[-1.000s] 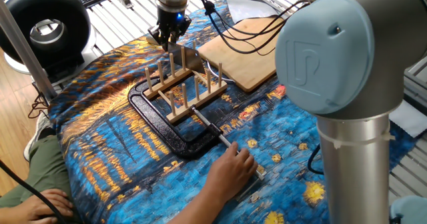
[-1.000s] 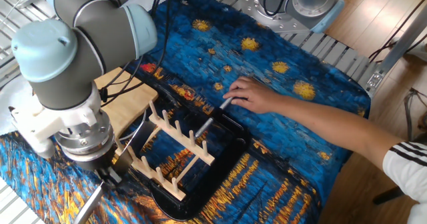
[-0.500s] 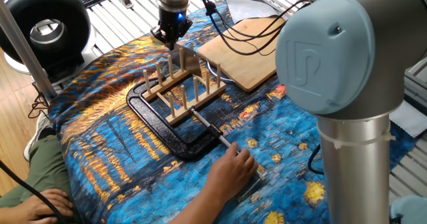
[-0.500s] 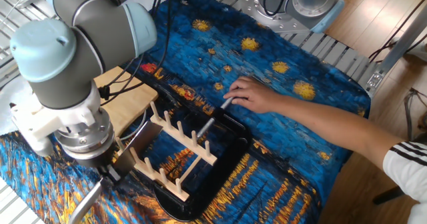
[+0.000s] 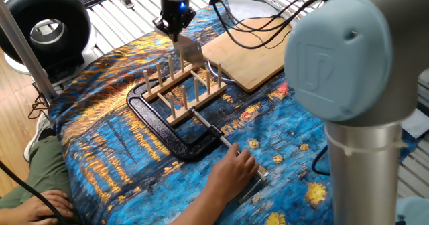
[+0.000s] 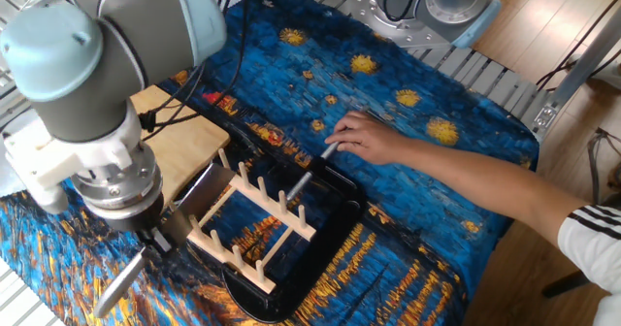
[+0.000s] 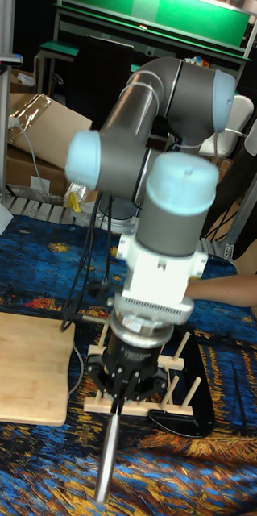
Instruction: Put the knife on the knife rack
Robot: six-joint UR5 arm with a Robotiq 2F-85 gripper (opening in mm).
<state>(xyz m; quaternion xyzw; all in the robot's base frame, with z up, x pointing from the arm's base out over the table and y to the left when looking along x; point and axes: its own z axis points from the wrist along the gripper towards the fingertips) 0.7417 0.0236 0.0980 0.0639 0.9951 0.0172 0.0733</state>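
The end effector [image 5: 175, 29] grips the knife [image 5: 188, 51] by its handle, blade hanging just above the knife rack [image 5: 183, 84], presumably to slot it between pegs.

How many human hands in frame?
2. One hand rests on the clamp's steel rod, on the starry blue cloth; the other hand sits at the bottom-left corner, beside a green-trousered leg. Others may be out of view.

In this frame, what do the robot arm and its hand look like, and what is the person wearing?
The arm has grey tubular links with pale blue joint caps, one embossed with a logo. A white wrist block and a ribbed silver ring sit above the small black hand. Black cables trail from the wrist. The person's sleeve is white with black stripes.
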